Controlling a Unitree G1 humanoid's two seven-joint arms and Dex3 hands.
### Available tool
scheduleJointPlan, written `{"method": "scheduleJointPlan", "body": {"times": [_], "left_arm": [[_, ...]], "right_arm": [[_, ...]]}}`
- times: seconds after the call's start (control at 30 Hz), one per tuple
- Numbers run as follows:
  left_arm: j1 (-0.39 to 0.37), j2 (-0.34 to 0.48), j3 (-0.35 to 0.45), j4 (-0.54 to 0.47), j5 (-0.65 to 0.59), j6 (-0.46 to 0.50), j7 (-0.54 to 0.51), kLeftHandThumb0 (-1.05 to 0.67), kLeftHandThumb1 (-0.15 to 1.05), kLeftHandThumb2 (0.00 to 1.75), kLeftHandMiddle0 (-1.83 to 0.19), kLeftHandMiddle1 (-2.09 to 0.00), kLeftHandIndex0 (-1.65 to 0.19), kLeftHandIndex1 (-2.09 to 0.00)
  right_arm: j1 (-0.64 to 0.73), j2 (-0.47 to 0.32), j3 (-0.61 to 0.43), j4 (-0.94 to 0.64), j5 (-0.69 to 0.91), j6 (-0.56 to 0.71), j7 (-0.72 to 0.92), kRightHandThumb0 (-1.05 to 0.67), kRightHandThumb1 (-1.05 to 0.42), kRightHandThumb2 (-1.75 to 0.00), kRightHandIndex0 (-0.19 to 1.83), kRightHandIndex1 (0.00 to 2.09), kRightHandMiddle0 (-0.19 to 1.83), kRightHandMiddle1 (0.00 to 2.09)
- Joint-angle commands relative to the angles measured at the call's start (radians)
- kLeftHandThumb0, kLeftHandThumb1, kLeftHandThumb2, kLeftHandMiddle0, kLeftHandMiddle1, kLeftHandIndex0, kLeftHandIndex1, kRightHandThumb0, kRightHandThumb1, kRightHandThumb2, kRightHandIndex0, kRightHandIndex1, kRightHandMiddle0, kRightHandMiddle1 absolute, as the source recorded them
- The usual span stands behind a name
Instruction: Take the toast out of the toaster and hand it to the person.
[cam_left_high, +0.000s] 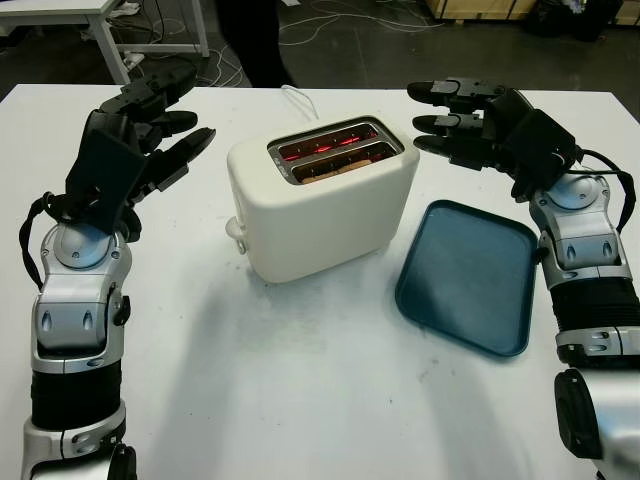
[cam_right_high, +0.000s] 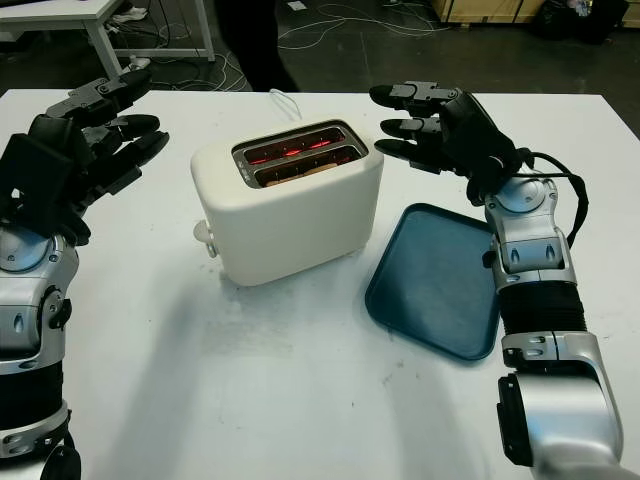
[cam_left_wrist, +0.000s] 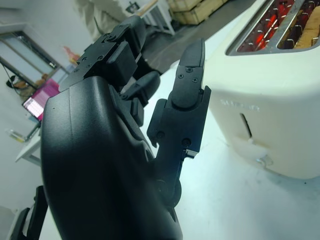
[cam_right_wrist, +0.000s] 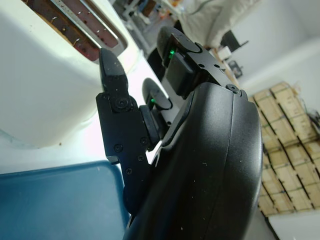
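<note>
**Both hands flanking the toaster, toast down in the slots**

Nearest you, the two arms are coming up from the near edge of the white counter (cam_left_high: 300, 400), one on each side. A little farther in, on the right, a dark blue tray (cam_left_high: 465, 275) is lying flat on the counter, just beside the toaster's right end and to the left of the right forearm.

At mid-counter you are looking at a cream toaster (cam_left_high: 325, 205) sitting at an angle, its two slots glowing red inside. The toast (cam_left_high: 335, 168) is sitting low in the nearer slot, with just its pale edge showing at the slot's mouth.

Your left hand (cam_left_high: 150, 125) is hovering to the left of the toaster, apart from it, with its fingers (cam_left_wrist: 187, 85) released and holding nothing. Your right hand (cam_left_high: 465, 125) is hovering by the toaster's far right corner, above the tray's far edge; its fingers (cam_right_wrist: 117, 107) are released too, gripping nothing.

Beyond the counter's far edge, a person (cam_left_high: 255, 40) in dark clothing is standing on the floor among cables (cam_left_high: 350, 20).
</note>
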Motion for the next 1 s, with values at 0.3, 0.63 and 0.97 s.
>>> {"method": "scheduleJointPlan", "body": {"times": [0.3,0.63,0.97], "left_arm": [[0.001,0.001,-0.002,-0.006,0.002,0.000,0.005,-0.29,0.92,0.16,-0.24,-0.82,-0.57,0.00],[0.001,-0.009,0.005,-0.002,-0.005,-0.006,0.007,-0.30,0.91,0.15,-0.23,-0.83,-0.57,-0.01],[0.002,-0.012,0.009,-0.005,-0.007,-0.004,0.004,-0.29,0.92,0.15,-0.22,-0.84,-0.57,-0.01]], "right_arm": [[-0.014,-0.002,-0.006,-0.009,0.012,0.006,0.008,-0.28,-0.92,-0.08,0.65,0.03,0.60,0.00],[-0.018,0.004,-0.012,-0.009,0.024,0.026,0.017,-0.29,-0.92,-0.07,0.64,0.03,0.59,0.01],[-0.016,0.005,-0.012,-0.019,0.025,0.039,0.014,-0.29,-0.92,-0.07,0.63,0.03,0.59,0.01]]}}
